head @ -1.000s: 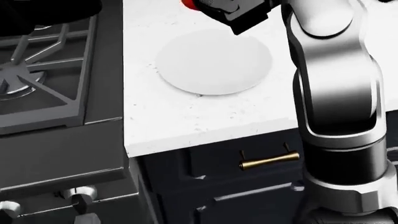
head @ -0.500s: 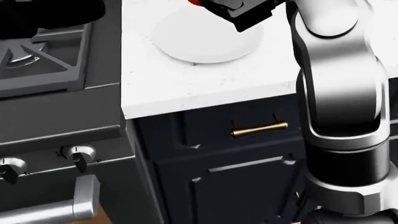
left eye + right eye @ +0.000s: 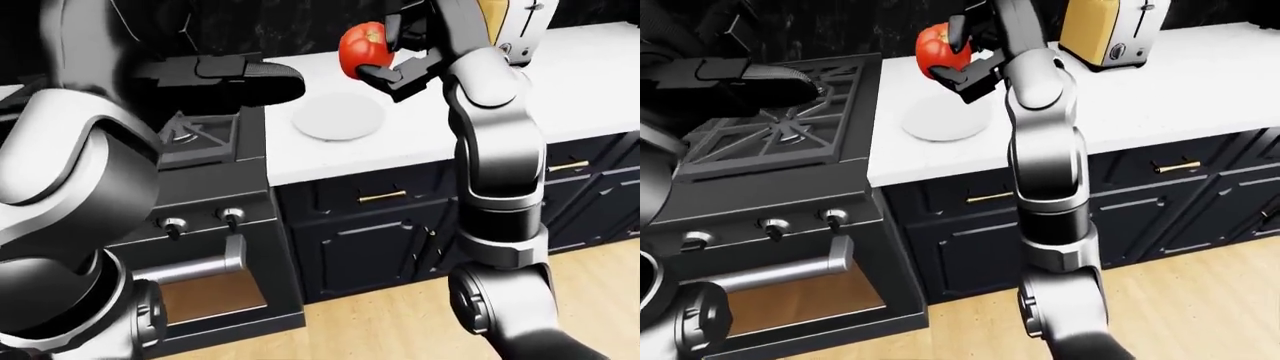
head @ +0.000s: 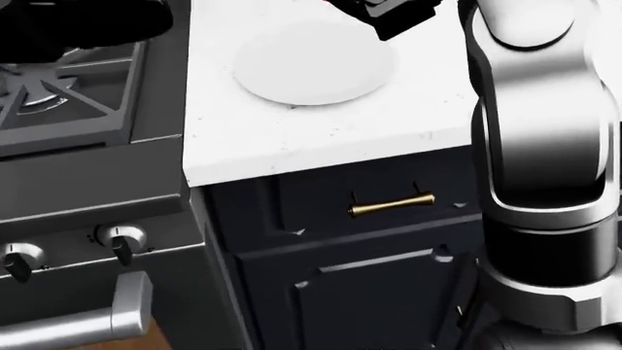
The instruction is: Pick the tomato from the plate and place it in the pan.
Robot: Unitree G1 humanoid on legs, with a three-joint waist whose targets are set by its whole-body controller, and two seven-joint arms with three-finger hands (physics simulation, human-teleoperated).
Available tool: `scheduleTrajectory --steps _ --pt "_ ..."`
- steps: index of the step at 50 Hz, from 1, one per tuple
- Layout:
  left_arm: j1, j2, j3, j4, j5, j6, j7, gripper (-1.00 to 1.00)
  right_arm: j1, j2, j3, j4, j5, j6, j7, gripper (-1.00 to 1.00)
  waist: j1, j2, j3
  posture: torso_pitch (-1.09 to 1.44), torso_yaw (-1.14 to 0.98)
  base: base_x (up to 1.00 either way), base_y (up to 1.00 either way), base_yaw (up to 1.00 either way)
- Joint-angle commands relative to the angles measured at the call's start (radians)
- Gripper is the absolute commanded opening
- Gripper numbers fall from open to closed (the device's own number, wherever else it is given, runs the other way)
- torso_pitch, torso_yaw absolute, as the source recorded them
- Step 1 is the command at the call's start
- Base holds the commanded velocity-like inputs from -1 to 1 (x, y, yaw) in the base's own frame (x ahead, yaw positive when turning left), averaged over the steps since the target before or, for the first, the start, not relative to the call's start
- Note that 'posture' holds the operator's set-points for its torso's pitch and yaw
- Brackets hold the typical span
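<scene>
The red tomato [image 3: 358, 48] is in my right hand [image 3: 382, 54], whose dark fingers close round it. The hand holds it in the air above the empty white plate [image 3: 338, 120] on the white counter [image 4: 292, 138]. In the head view only the underside of the hand [image 4: 394, 16] shows at the top edge, and the tomato is out of frame. My left forearm and hand [image 3: 750, 79] reach as a dark shape over the stove grate [image 3: 790, 127]; its fingers cannot be made out. I cannot make out the pan.
A black gas stove with knobs [image 4: 119, 239] and an oven handle [image 3: 190, 268] stands left of the counter. A yellow toaster [image 3: 1108, 30] stands on the counter at the right. Dark cabinets with brass handles [image 4: 391, 205] are below, over a wooden floor.
The head view has shifted, showing more of the cabinet below. My right hand has moved up in the view, and the tomato's red edge has left the top of the frame.
</scene>
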Motion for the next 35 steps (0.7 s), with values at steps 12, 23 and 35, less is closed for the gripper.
scheduleTrajectory --steps 12,23,35 --pt "-0.027 0.016 0.022 -0.007 0.002 -0.022 0.016 1.0 -0.033 0.01 0.011 -0.04 0.0 -0.039 0.003 -1.0 0.023 0.087 -0.031 0.0 0.0 -0.39 0.0 0.0" --pt "-0.023 0.018 0.021 -0.007 0.006 -0.027 0.011 1.0 -0.029 0.014 0.011 -0.037 0.003 -0.048 -0.002 -1.0 0.009 0.031 0.013 0.0 0.0 -0.35 0.0 0.0" --pt "-0.027 0.016 0.022 -0.008 0.002 -0.022 0.017 1.0 -0.026 0.012 0.016 -0.04 -0.013 -0.045 0.012 -1.0 0.021 -0.043 -0.006 0.0 0.0 0.0 0.09 0.0"
